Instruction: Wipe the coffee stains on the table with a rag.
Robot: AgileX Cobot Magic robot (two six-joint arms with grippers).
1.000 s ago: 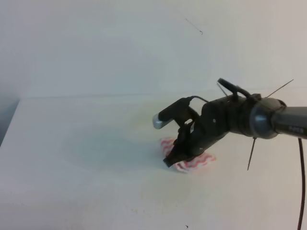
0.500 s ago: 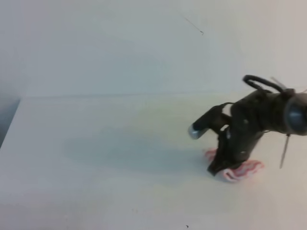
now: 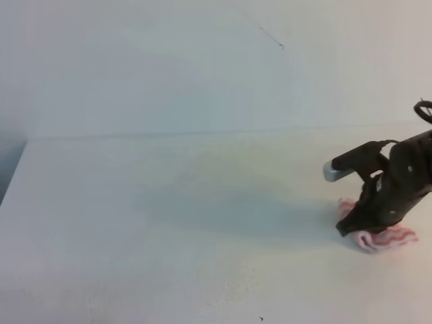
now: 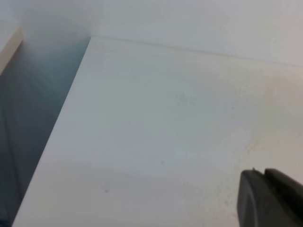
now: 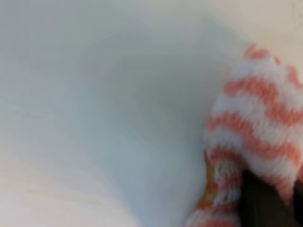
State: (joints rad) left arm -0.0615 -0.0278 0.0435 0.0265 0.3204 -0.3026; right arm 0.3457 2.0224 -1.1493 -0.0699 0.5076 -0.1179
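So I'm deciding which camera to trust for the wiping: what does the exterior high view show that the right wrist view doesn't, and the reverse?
Only the exterior high view shows the whole right claw and its arm, pressed down on the rag near the table's right side. Only the right wrist view shows the rag's pink zigzag stripes close up and an amber-brown tinge at its lower edge. Both show the claw shut on the rag, on the white table.

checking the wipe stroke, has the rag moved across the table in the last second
Yes. The rag, pinched in the right end effector, has slid rightward along the table, from mid-table toward the right frame edge, away from the table's left edge.
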